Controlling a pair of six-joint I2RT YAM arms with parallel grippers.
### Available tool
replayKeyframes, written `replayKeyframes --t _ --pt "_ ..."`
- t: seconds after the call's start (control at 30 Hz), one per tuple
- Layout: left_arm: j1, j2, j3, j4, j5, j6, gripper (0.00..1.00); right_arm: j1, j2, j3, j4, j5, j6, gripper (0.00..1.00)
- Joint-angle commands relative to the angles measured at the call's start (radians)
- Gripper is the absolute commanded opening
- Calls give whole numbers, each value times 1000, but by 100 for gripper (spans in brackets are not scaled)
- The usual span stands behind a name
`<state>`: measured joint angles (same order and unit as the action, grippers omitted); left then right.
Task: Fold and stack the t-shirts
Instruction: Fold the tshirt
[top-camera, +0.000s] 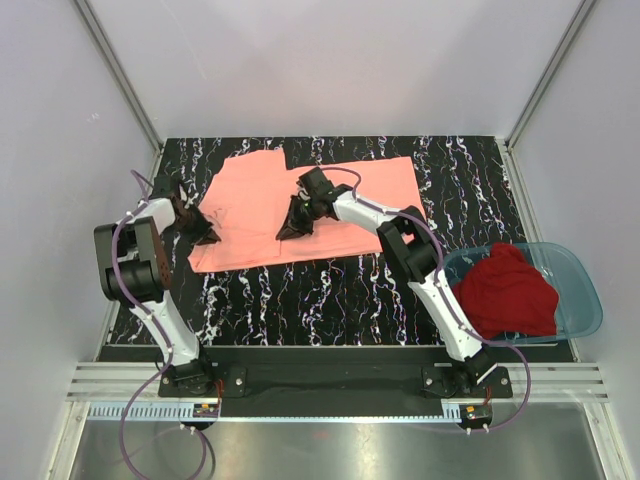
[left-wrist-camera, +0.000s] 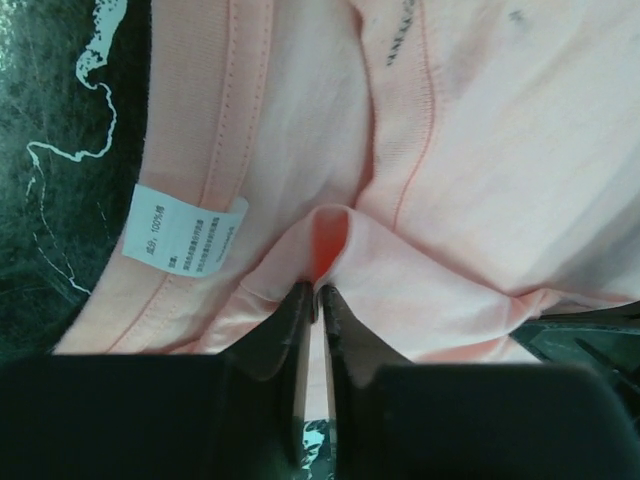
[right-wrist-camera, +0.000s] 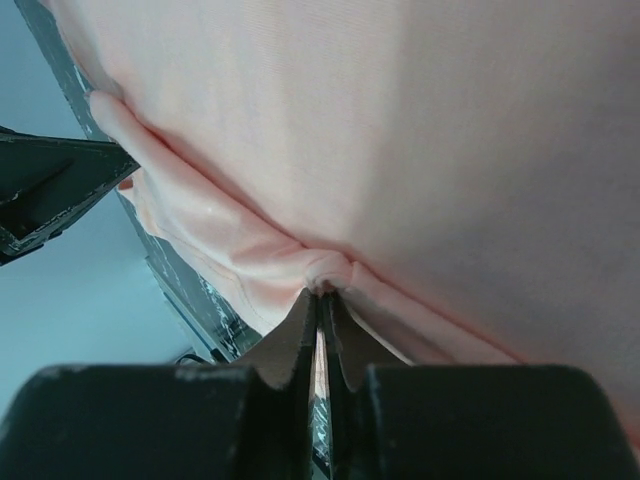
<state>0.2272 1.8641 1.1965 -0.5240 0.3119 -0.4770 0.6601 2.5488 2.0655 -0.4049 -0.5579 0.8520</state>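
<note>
The salmon-pink t-shirt lies spread on the black marbled table. My left gripper is shut on a pinch of its cloth near the neck, at the shirt's left edge. In the left wrist view the fingertips nip a raised fold of pink shirt beside the white label. My right gripper is shut on a fold at the shirt's near edge; in the right wrist view it pinches bunched pink cloth. The dark red t-shirt lies crumpled in the basin.
A translucent blue plastic basin sits at the right, overhanging the table's right edge. Pale enclosure walls with metal posts stand on the left, back and right. The arm bases are bolted at the near edge.
</note>
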Motion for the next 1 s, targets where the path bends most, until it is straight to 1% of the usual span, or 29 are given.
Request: replayKeyframes --t 0.0,0.07,0.1,0.17,0.27,0.4,0.5,0.6,0.67,0.8,0.87,0.97 --pt "-2 10 38 -4 -23 11 17 -8 11 42 -8 23 -25 10" --pt "-2 -6 34 -14 -39 21 18 -10 13 45 -23 26 -36 11" --pt "-3 -19 28 -19 -63 31 18 -11 11 50 -46 29 -51 13" --pt "-3 -66 26 -36 -85 41 22 -13 8 64 -86 50 -74 15" --pt "-5 -111 37 -73 -128 61 27 -14 5 111 -170 78 -128 21" --pt "-20 -189 63 -119 -154 69 30 -16 1 200 -311 118 -211 26" --pt "-52 -213 60 -122 -145 61 30 -14 -27 216 -351 139 -243 28" --pt "-88 -226 3 -93 -97 20 30 2 -51 214 -341 110 -243 29" --pt "-100 -220 -29 -53 -83 0 30 24 -42 219 -324 63 -229 29" --pt "-108 -197 -92 -2 -74 -23 29 62 22 283 -307 0 -180 28" --pt "-108 -181 -104 8 -80 -22 29 76 36 277 -278 -11 -157 27" --pt "-109 -148 -118 24 -99 -17 28 79 33 219 -229 -36 -137 24"
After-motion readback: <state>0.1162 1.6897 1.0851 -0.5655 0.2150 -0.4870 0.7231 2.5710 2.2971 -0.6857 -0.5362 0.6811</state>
